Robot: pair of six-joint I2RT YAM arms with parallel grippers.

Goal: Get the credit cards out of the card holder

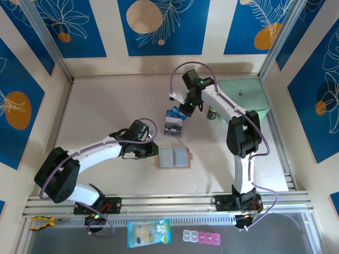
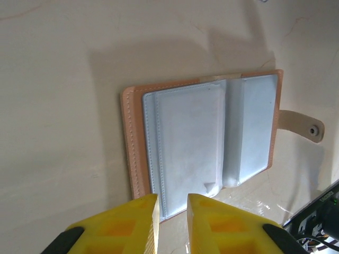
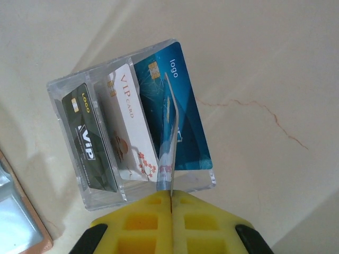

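Presently, in the top view, the card holder lies open and flat near the middle of the table, pale grey pockets facing up; the left gripper sits at its 9 o'clock edge. The left wrist view shows the card holder with its snap tab sticking out at 3 o'clock; no card shows in the pockets. The left gripper stands at 6 o'clock of the holder, its yellow jaws a narrow gap apart with nothing between them; whether the tips press on the leather I cannot tell.

At 12 o'clock of the holder in the top view stands a clear box, with the right gripper just above it at 1 o'clock. From the right wrist, the right gripper is clenched on a thin credit card seen edge-on, over the clear box; three cards lie in the box: a dark card, a white card, a blue card. A mint-green case rests far off at 2 o'clock.
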